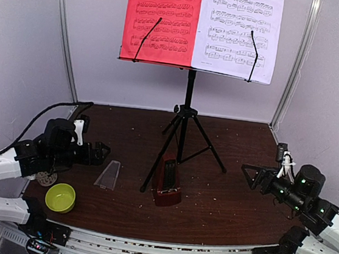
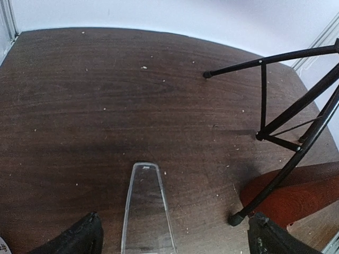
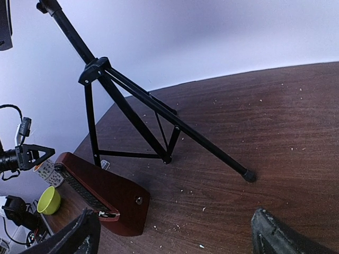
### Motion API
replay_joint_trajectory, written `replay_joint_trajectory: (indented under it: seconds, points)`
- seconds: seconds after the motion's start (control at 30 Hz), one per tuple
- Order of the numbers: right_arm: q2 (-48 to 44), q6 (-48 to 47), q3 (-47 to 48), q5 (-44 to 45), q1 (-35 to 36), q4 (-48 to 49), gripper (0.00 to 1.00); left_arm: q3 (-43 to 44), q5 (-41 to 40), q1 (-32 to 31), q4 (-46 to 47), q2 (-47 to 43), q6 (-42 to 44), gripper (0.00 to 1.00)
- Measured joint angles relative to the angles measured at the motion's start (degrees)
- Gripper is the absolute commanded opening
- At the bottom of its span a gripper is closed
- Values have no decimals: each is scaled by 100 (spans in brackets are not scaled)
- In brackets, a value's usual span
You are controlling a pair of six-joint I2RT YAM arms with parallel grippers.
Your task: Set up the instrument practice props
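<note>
**Music stand.** The black tripod music stand (image 1: 189, 92) stands at the centre of the dark wooden table (image 1: 247, 142), all three legs spread. Its desk, at the top of the overhead view, is covered by two sheets. The red music sheet (image 1: 162, 19) is on the left and the white music sheet (image 1: 242, 28) on the right, edges meeting. One thin black retaining arm crosses each sheet.

**Metronome.** The dark-red pyramid metronome (image 1: 167, 185) stands upright at the foot of the stand, just right of the front left leg, with its cover off. The clear cover (image 1: 109, 175) is on the table well to the left of it, narrow end toward the top of the frame. It lies flat.

**Left gripper.** The left gripper (image 1: 102, 154) hovers at centre left, just above and left of the clear cover. In the left wrist view its jaws are wide apart. The cover sits between them, clear of both fingers, and nothing is gripped.

**Right gripper.** The right gripper (image 1: 248, 176) is at centre right, well apart from the stand's right leg. Its jaws are spread wide and hold nothing.

**Other items.** A lime-green bowl (image 1: 60, 197) sits at lower left. A patterned mug (image 1: 45, 178) is just beside it, mostly hidden under the left arm.
</note>
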Motion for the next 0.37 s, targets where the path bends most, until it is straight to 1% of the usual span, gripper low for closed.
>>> replay_joint_trajectory:
  seconds: [0.37]
  points:
    - [-17, 219, -291, 90, -55, 240, 100, -87, -181, 0, -22, 179, -275, 98]
